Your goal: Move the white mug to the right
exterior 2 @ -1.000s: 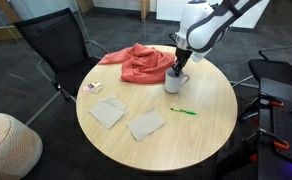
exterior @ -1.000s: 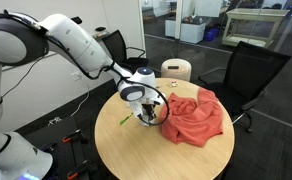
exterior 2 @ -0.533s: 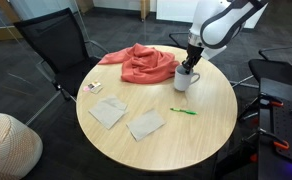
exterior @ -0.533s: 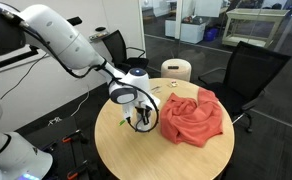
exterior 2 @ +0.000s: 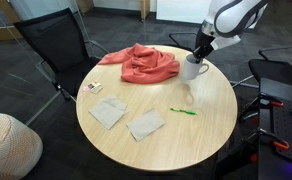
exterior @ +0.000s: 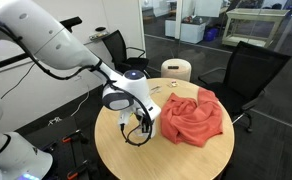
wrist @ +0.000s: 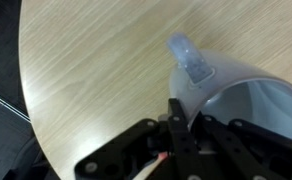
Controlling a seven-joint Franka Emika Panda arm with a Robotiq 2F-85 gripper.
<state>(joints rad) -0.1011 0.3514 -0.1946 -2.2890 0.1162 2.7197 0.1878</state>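
- While the carrying step seems underway, the gripper point(wrist: 176, 135) is clamping the rim of the white mug point(wrist: 236, 95).
- The mug is hanging just above the round table point(exterior 2: 186, 135), near its edge, just beside the red cloth point(exterior 2: 141, 65).
- Next, I judge, it is calling for a steady lowering onto bare wood, then release.

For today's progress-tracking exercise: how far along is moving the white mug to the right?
Done: the end effector grips the white mug at its rim, seemingly lifted; its shadow lies below. In hand: the carry, mug near the red cloth. Left: set it down farther right, release.
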